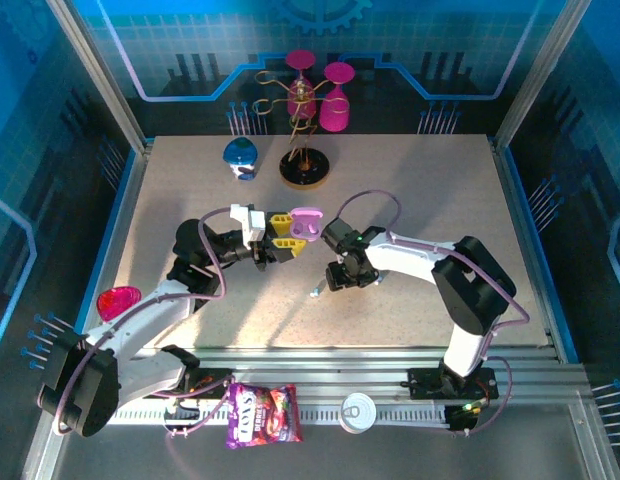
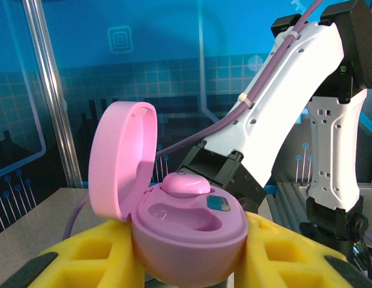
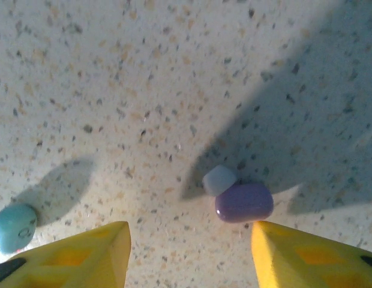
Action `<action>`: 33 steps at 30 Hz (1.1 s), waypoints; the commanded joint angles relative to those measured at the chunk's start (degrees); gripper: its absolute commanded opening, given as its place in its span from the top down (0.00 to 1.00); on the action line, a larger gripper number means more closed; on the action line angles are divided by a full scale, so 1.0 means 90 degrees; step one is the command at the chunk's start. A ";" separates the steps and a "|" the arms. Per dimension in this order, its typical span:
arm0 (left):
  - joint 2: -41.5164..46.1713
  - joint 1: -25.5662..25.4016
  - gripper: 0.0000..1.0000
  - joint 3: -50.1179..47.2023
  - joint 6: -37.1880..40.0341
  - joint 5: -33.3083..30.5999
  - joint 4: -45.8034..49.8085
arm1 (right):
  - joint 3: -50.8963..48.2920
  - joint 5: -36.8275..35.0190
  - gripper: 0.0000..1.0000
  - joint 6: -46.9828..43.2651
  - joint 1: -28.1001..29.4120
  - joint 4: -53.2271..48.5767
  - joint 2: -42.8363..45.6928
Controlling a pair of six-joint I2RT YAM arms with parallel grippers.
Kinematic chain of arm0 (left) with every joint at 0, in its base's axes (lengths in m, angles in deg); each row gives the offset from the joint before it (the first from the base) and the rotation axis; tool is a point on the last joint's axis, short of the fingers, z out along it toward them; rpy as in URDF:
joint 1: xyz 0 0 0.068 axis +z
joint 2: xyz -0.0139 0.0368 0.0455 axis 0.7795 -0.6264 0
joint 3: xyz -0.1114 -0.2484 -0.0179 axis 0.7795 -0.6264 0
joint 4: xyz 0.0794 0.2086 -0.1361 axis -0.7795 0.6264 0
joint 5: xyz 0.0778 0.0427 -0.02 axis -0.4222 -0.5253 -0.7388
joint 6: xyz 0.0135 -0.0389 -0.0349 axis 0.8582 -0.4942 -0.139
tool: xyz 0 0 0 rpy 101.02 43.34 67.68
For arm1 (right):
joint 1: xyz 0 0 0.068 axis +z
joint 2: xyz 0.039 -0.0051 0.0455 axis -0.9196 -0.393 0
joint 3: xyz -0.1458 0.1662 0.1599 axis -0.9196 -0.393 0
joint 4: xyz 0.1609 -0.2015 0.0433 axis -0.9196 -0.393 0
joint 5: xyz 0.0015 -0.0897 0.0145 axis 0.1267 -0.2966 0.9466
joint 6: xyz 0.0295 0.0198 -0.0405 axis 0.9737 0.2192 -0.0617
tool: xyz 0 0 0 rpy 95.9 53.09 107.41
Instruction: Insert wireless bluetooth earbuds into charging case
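The speckled beige tabletop (image 1: 156, 245) lies open around both grippers, its edges well off. The left gripper (image 1: 292, 232) clenches the pink-purple pebble-shaped plastic charging case (image 2: 186, 234) (lid up, one pink earbud (image 2: 185, 183) seated). The right gripper (image 3: 187, 233) hangs released above a pink-purple plastic earbud (image 3: 243, 203) on the table, with a pale blue earbud (image 3: 14, 227) near one finger.

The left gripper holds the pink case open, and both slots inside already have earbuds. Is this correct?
Not quite: the left wrist view shows the left gripper holding the pink case open, but only one slot has an earbud; the other slot is empty.
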State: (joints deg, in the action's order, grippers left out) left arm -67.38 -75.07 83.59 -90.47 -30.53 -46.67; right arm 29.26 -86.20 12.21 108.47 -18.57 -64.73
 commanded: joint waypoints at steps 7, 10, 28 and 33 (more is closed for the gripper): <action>0.0364 -0.0111 0.72 0.0267 0.0285 -0.0057 0.0397 | 0.0435 -0.0283 0.45 -0.0280 -0.0094 0.0344 -0.0391; 0.0365 -0.0147 0.72 0.0277 0.0365 -0.0094 0.0514 | 0.0479 -0.0300 0.45 -0.0315 -0.0117 0.0384 -0.0342; 0.0051 -0.0190 0.72 0.0326 0.0433 -0.0089 0.0430 | -0.1224 0.2110 0.50 0.0928 -0.1087 0.2356 0.0499; 0.0034 -0.0190 0.72 0.0321 0.0466 -0.0081 0.0482 | -0.1213 0.2136 0.59 0.0872 -0.1127 0.2323 0.0430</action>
State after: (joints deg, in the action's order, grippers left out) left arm -66.75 -76.36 84.77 -87.67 -30.81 -42.06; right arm 18.98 -70.72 19.03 98.22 -0.67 -60.62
